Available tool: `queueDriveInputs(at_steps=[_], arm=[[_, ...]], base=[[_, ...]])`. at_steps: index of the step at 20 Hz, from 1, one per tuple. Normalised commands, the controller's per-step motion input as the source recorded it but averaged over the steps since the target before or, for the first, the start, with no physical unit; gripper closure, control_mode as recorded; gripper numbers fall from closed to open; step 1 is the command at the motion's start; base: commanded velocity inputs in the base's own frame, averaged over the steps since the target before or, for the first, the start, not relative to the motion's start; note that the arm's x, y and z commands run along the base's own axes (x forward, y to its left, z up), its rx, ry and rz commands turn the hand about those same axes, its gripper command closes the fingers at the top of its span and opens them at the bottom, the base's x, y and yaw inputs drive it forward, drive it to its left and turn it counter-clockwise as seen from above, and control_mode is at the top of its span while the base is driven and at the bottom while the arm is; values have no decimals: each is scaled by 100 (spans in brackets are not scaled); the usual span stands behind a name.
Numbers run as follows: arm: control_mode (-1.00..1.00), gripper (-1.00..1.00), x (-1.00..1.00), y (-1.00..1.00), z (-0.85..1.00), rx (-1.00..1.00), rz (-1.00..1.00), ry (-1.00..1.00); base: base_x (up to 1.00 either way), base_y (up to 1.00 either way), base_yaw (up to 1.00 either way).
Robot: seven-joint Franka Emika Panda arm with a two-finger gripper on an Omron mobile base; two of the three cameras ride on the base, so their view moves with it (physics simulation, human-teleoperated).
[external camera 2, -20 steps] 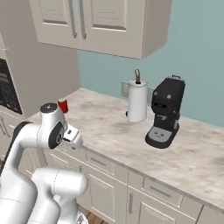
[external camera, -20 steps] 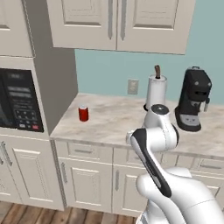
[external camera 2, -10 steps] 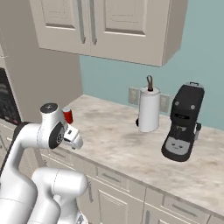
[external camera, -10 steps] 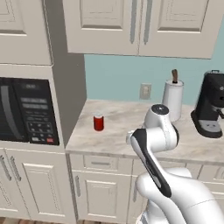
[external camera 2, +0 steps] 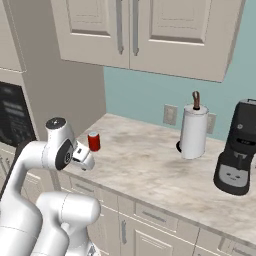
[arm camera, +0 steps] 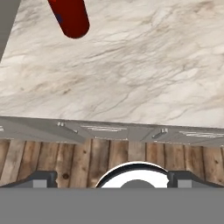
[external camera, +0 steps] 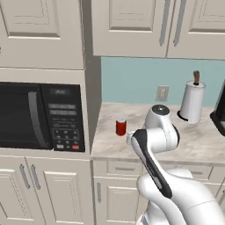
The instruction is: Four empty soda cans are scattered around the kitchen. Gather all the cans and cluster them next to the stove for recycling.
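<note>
Hand view: a red soda can is seen upright on the marble surface, near the microwave. The tool is spread wide and empty. The can is judged light, thin-walled, easily dented; gripping at mid-body is advised.

Marble-patterned countertop over cream drawers and cabinet doors, ending at the tall cabinet housing the microwave. On it: red soda can upright near the left end, close to the tall cabinet's side; white paper-towel roll upright on its holder farther right, near the teal back wall; black coffee machine at the right, beside the roll but apart from it. Same countertop in the hand view, with the can at the top left edge.
</note>
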Motion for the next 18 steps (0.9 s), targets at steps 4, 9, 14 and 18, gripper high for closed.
queueDriveInputs(at_steps=[4,9,14,18], arm=[[100,-100,0,0,0,0,0,0],[100,-100,0,0,0,0,0,0],[100,-100,0,0,0,0,0,0],[100,-100,0,0,0,0,0,0]], base=[[42,29,-13],[14,19,-2],[0,0,0],[0,0,0]])
